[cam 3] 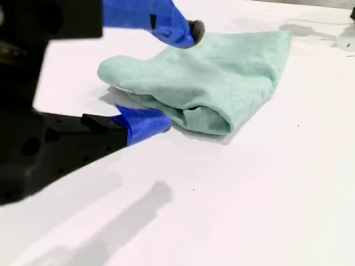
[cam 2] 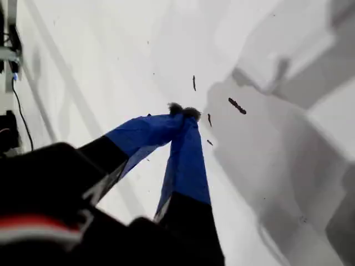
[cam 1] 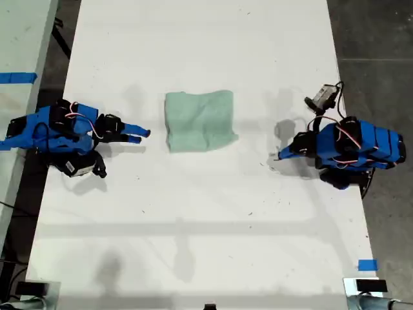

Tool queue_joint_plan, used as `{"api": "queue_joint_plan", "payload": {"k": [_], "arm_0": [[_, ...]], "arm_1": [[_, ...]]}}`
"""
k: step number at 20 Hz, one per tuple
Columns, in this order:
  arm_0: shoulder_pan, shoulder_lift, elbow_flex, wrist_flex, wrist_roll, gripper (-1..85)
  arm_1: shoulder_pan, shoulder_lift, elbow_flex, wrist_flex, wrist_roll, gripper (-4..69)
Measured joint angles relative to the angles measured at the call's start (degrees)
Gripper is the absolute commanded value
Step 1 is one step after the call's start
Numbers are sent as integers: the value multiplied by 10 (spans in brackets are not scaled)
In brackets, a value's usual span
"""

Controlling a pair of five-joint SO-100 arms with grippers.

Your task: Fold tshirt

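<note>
the tshirt (cam 1: 199,121) lies folded into a compact, roughly square bundle on the white bench (cam 1: 206,213), mid-way between the two arms. layers are stacked, and a rolled fold edge faces my second tool (cam 3: 172,75) in the second wrist view. the cloth is pale mint-green and lightly creased.

my second tool is the one at the exterior view's left (cam 1: 143,135). its jaws stand apart with nothing between them. the upper tip hovers over the near edge of the tshirt, the lower tip sits low by the bench just beside the fold. whether either tip touches the cloth, cannot tell.

my first tool (cam 2: 183,113) is at the exterior view's right (cam 1: 282,155), well apart from the tshirt. its two blue-taped fingers (cam 2: 186,160) meet at the tips, closed on nothing, pointing down close to the bare bench. a few dark specks (cam 2: 237,105) mark the bench just beyond the tips.
</note>
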Motion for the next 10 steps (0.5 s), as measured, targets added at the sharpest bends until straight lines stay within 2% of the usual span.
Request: {"api": "queue_joint_plan", "payload": {"k": [1, 3, 5, 8, 10], "arm_0": [[3, 0, 0, 0, 0, 217], [4, 0, 0, 0, 0, 217], [4, 0, 0, 0, 0, 217], [4, 0, 0, 0, 0, 217], [7, 0, 0, 0, 0, 217]], "arm_1": [[-5, 16, 5, 0, 24, 57], [-11, 19, 7, 0, 4, 58], [-12, 22, 6, -1, -91, 55], [-12, 22, 7, 0, -332, 48], [-12, 22, 21, -1, -377, 46]]}}
